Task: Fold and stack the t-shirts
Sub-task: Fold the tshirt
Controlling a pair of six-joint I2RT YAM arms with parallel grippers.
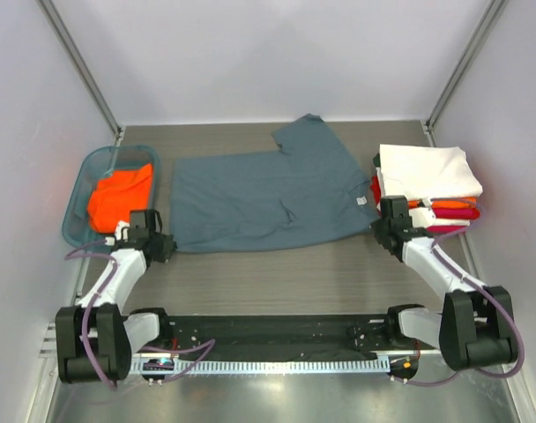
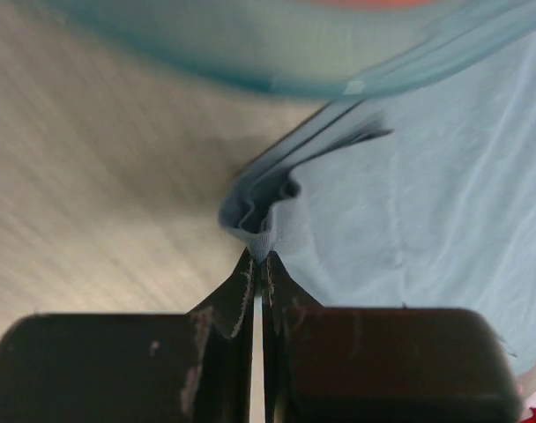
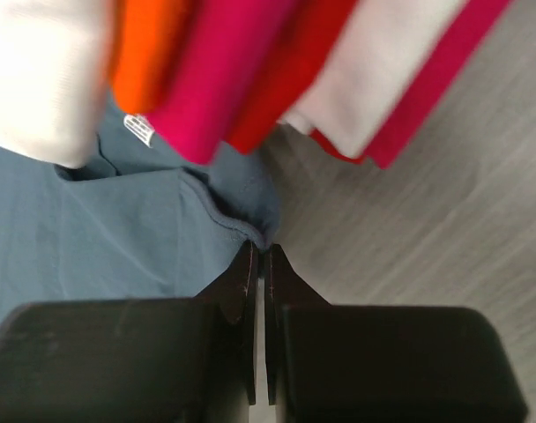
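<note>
A slate blue-grey t-shirt (image 1: 264, 198) lies spread on the table, one sleeve at the far side and its white neck label (image 1: 360, 199) at the right. My left gripper (image 1: 166, 246) is shut on the shirt's near left corner (image 2: 261, 231). My right gripper (image 1: 379, 231) is shut on the near right corner (image 3: 266, 236). A stack of folded white, orange and red shirts (image 1: 429, 183) sits at the far right, just beyond the right gripper; it also shows in the right wrist view (image 3: 250, 70). An orange shirt (image 1: 120, 197) lies in the basket.
A teal translucent plastic basket (image 1: 85, 181) stands at the far left beside the left gripper; its rim (image 2: 277, 53) shows in the left wrist view. Metal frame posts rise at both far corners. A black rail runs along the near edge between the arm bases.
</note>
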